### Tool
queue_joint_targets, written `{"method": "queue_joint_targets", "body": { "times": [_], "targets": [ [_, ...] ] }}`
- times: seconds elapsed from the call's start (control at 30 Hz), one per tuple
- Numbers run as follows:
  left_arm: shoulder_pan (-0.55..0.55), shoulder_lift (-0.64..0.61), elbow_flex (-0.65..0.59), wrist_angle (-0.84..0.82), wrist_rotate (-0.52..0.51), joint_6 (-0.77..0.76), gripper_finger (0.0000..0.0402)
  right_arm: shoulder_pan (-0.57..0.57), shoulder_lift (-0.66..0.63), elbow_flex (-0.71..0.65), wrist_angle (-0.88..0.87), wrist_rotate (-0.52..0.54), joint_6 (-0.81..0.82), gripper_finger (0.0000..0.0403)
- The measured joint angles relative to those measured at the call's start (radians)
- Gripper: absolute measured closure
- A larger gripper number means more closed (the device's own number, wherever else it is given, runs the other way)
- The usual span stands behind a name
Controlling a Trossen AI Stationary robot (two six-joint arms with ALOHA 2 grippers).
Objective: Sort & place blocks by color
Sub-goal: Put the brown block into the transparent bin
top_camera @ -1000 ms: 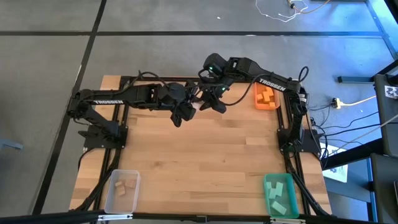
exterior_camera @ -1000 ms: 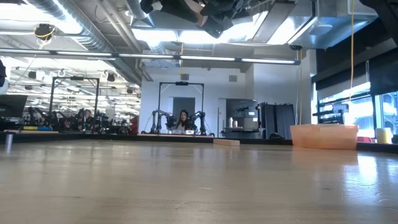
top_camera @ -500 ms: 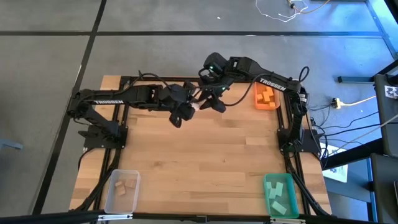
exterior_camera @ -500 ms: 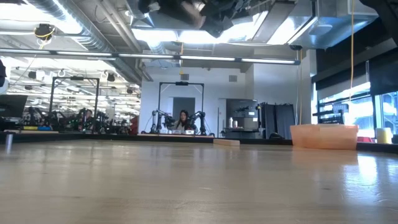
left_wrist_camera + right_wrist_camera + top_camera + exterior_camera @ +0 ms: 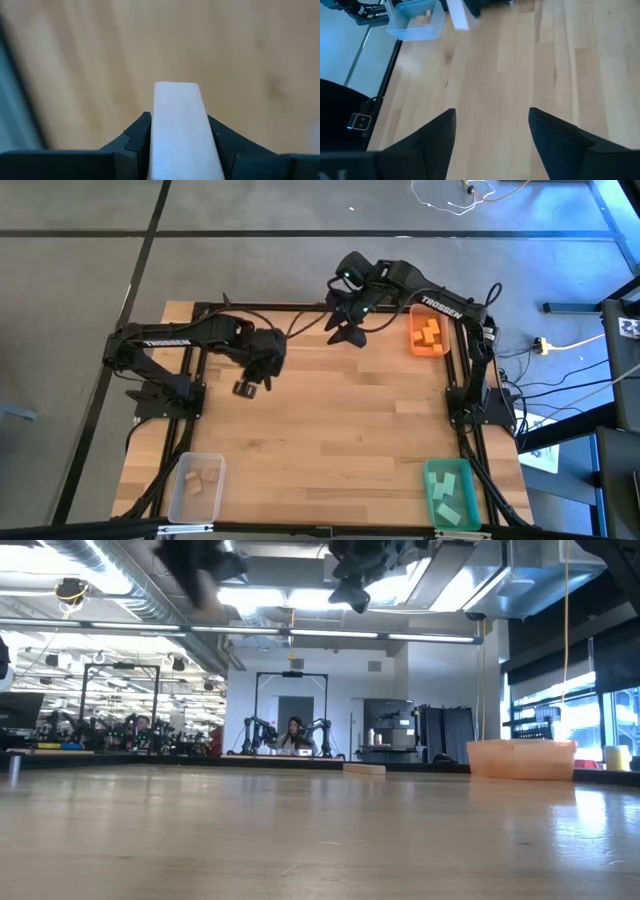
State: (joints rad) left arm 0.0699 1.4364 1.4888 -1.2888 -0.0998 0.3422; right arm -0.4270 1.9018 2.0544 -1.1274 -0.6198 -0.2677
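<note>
My left gripper (image 5: 247, 384) hangs over the left-middle of the table, shut on a pale wood block (image 5: 177, 107). That block also shows far off in the right wrist view (image 5: 458, 14). My right gripper (image 5: 347, 334) is open and holds nothing, up near the far edge beside the orange bin (image 5: 428, 336). Orange blocks lie in the orange bin, pale blocks in the clear bin (image 5: 196, 486), teal blocks in the green bin (image 5: 450, 492). My left gripper pinches the pale block between its two fingers (image 5: 138, 132), one on each long side face (image 5: 159, 131). The block's free end (image 5: 176, 90) sticks out past the fingertips. The block is lifted clear of the table.
The clear bin sits at the near left corner, the green bin at the near right corner, the orange bin at the far right. Bare wood tabletop (image 5: 340, 430) lies between them. In the low view a small pale piece (image 5: 364, 768) lies at the far edge.
My left gripper has drawn away from my right gripper, swinging toward the table's left and near side with the pale block in its fingers. My right gripper has pulled back a little toward the far edge.
</note>
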Motion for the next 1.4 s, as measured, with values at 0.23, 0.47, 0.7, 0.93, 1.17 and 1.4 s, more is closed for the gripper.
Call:
{"method": "queue_joint_targets", "body": {
  "times": [0.23, 0.47, 0.7, 0.93, 1.17, 1.4],
  "targets": [
    [-0.059, 0.001, -0.005, -0.292, 0.203, -0.323, 0.0279, -0.026, 0.0, 0.0, 0.001, -0.001, -0.054, 0.0155],
    [-0.249, -0.07, -0.146, -0.285, 0.413, -0.742, 0.0279, -0.028, 0.0, -0.001, 0.001, 0.035, -0.079, 0.0154],
    [-0.559, -0.126, -0.311, -0.171, 0.569, -1.239, 0.0279, -0.028, 0.0, -0.002, 0.0, 0.05, -0.114, 0.0154],
    [-0.812, -0.116, -0.408, 0.166, 0.561, -1.626, 0.0279, -0.028, 0.0, -0.002, 0.001, 0.051, -0.124, 0.0154],
    [-0.924, -0.114, -0.513, 0.4, 0.413, -1.857, 0.0279, -0.028, 0.001, -0.002, 0.005, 0.051, -0.125, 0.0154],
    [-0.994, -0.114, -0.63, 0.6, 0.43, -1.949, 0.0279, -0.028, 0.002, -0.003, 0.013, 0.052, -0.107, 0.0154]
  ]
}}
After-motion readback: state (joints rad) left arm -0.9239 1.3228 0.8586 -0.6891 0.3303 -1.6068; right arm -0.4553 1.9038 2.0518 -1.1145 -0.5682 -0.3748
